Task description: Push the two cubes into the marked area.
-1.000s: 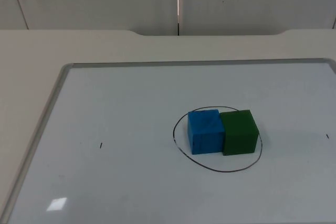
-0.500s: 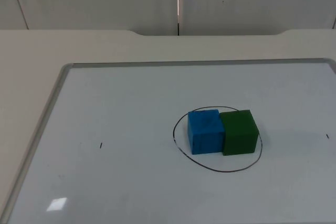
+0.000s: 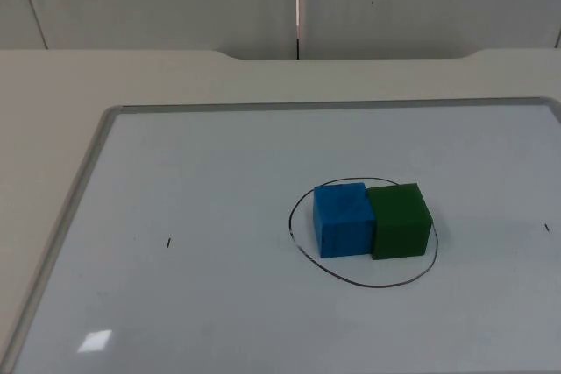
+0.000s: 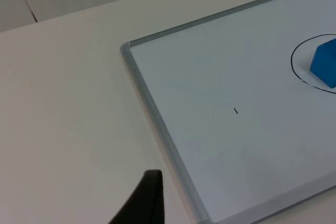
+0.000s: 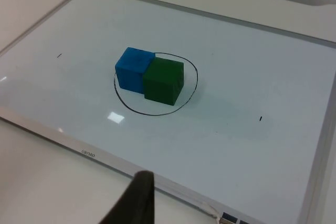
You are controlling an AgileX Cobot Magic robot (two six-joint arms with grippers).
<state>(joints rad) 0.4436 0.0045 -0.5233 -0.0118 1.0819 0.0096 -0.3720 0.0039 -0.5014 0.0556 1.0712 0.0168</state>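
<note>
Both cubes sit inside the circle drawn on the whiteboard, right of centre in the top view. Blue cube on the left, green cube on the right, side faces touching. Both rest flat on the board. In the top view the far edges come close to the line; whether a corner crosses it I cannot tell. In the right wrist view the pair lies wholly within the loop.

Judgement: task looks done or all but done; at most a small nudge toward the near side of the circle to centre them.

Orientation: cubes have no long axis of their own; taken as a pair, the long axis runs left to right across the top view, slightly skewed against the board's edges.

Left gripper: over bare table beside the board's frame, well apart from the cubes, waiting. Right gripper: off the board's edge, likewise apart. One fingertip of each shows; state of the jaws I cannot tell for either
</note>
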